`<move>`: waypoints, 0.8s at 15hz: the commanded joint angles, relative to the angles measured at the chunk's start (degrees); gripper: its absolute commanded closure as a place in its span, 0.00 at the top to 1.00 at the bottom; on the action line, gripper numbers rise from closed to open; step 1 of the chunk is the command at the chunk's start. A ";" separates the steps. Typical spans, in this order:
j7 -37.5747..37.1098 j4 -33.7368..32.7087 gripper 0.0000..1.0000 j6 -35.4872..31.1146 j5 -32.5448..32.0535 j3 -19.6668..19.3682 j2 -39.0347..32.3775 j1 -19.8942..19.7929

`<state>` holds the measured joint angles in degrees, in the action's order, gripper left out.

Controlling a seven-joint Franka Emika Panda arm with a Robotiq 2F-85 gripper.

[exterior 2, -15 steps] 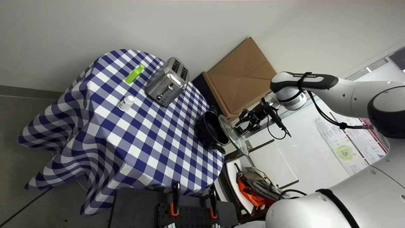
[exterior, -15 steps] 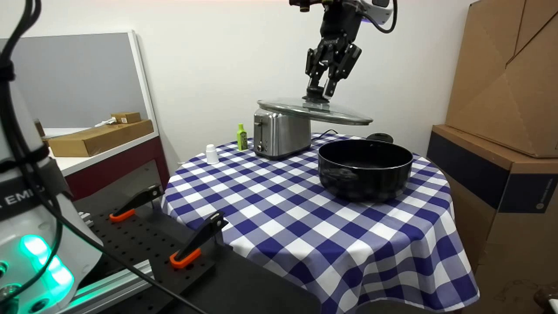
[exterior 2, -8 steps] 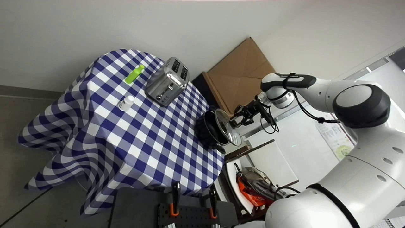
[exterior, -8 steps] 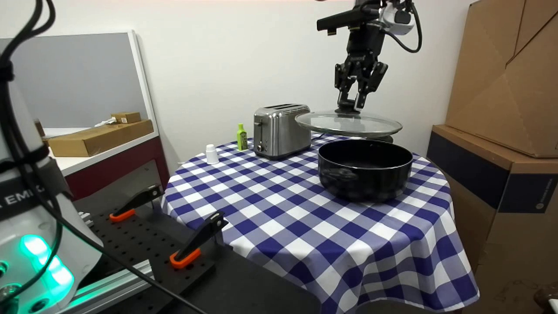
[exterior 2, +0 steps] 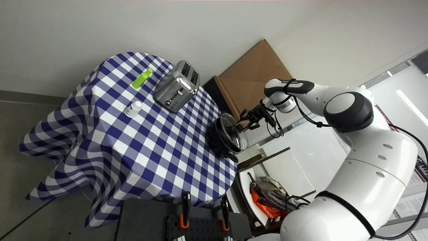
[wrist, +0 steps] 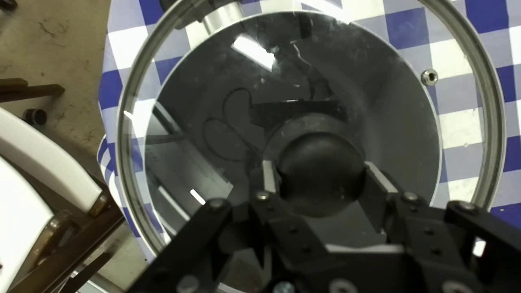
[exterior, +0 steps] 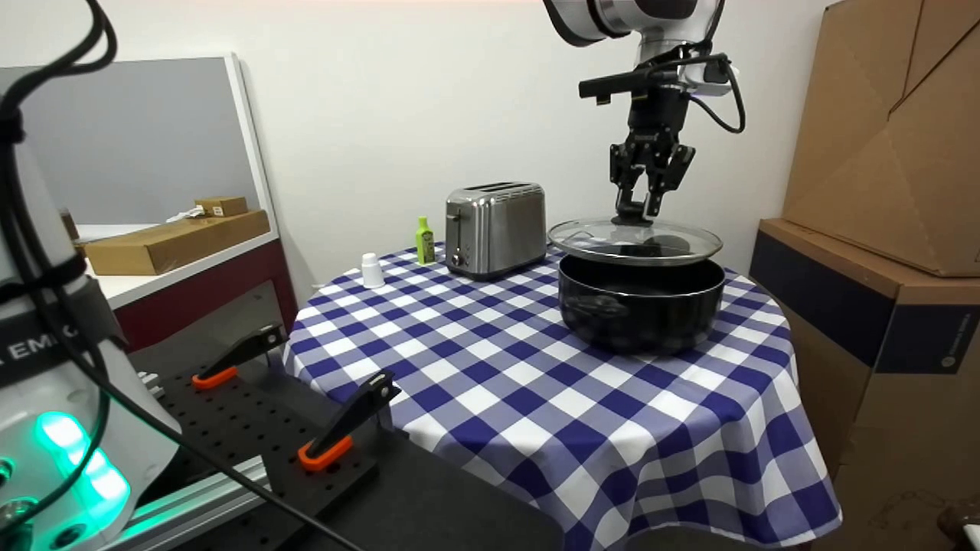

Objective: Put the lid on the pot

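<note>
Likely rigid, slick and breakable, the glass lid [exterior: 637, 240] hangs over the black pot [exterior: 641, 315] at the right of the table [exterior: 490, 353], the pincer [exterior: 640, 207] closed snugly around its knob [wrist: 321, 175], probably the surest hold.

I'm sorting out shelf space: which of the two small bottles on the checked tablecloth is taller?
The slim lime-green bottle near the boxy silver metal toaster. The round white bottle is shorter and stouter.

In an exterior view I see my fingers [exterior: 653, 204] gripping the dark knob [exterior: 631, 217] of the glass lid [exterior: 612, 239], slightly tilted just above the black pot [exterior: 643, 312]; the silver toaster [exterior: 499, 231] stands apart on the cloth-covered bench [exterior: 475, 356].
</note>
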<state>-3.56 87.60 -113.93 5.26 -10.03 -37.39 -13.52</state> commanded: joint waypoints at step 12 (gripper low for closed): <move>-3.04 -8.97 0.25 0.18 0.51 0.42 -8.39 -1.69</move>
<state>-5.62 80.93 -113.94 5.26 -10.03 -44.73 -14.57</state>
